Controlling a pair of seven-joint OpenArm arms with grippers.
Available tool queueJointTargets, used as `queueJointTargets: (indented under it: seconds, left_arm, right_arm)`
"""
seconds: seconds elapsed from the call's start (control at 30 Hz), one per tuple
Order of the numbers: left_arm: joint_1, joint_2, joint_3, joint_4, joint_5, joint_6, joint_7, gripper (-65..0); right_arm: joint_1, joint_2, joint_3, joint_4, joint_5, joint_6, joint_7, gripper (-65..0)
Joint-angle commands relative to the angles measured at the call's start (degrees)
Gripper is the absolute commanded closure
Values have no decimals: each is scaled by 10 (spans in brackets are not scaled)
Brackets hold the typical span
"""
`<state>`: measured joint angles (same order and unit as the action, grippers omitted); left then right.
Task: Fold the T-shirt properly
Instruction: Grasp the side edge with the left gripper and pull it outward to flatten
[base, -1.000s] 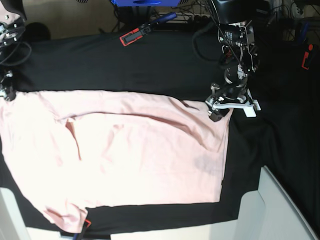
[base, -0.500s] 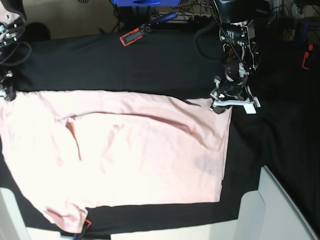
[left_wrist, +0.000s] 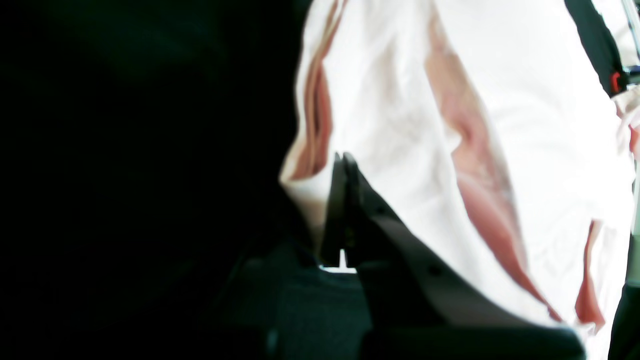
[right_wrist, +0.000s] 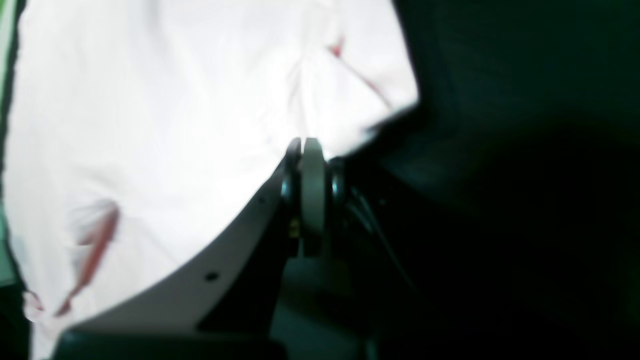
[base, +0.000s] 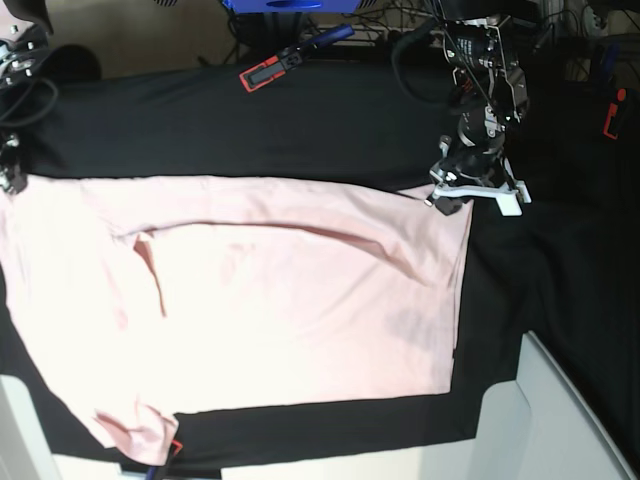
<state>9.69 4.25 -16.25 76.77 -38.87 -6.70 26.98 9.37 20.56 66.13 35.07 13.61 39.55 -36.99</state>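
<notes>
Both grippers: you see left gripper (base: 447, 197) newly clenched on the pale pink cotton T-shirt (base: 260, 300); right gripper (right_wrist: 303, 150) clamps it.
Change: upper-right corner now gripped, fold not yet begun.

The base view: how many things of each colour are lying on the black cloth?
Pink: 1, the T-shirt.
Red and black: 3, one clamp at the back, one clamp at the right, one clamp at the front edge.
Total: 4.

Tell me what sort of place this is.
Likely a robotics lab bench: a black table cloth with a T-shirt spread on it, tangled cables behind, and a red-and-black clamp.
</notes>
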Motion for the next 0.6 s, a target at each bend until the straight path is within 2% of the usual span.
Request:
queueJointTargets:
  seconds: [0.0, 0.17, 0.33, 0.57]
  left_arm:
    - [-2, -2, -1, 11, -6, -4, -12, 0]
    - [11, -3, -1, 12, -5, -4, -12, 0]
    - [32, -7, -1, 13, -5, -4, -12, 0]
    - [73, -10, -1, 49, -4, -4, -12, 0]
  right_arm:
    - [3, 10, 2, 22, 7, 4, -2, 0]
    - [-3, 9, 4, 47, 8, 4, -38, 0]
    - [-26, 11, 50, 48, 7, 4, -75, 0]
    - [-60, 10, 52, 49, 7, 4, -75, 0]
